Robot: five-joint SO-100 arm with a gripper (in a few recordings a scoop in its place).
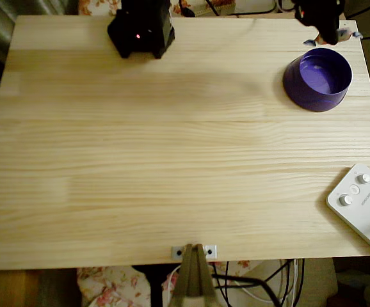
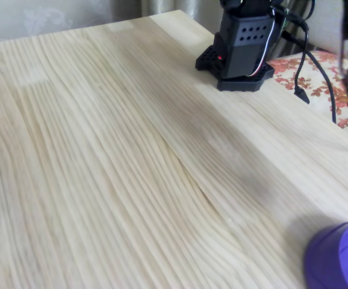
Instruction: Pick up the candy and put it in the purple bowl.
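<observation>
- Candy [image 1: 344, 34] sits at the tip of our end effector [image 1: 336, 34] in the overhead view, near the tabletop's far right corner; its pale wrapper with a bluish end pokes out beside the dark fingers, which look clamped on it, though the spot is small and dim
- Purple bowl [image 1: 317, 79] stands just in front of that point, upright and with nothing inside that we can see; in the fixed view its rim [image 2: 339, 257] shows at the lower right corner
- We judge the step in hand to be the carry: the sweet seems gripped and is near the bowl but not yet over its opening
- Next we need a short move toward the bowl's middle, then a release above the violet inside
- Further out, the arm's black base [image 1: 141, 29] stands at the far edge of the tabletop [image 1: 172, 160], and a white box with knobs [image 1: 364, 204] lies at the right edge
</observation>
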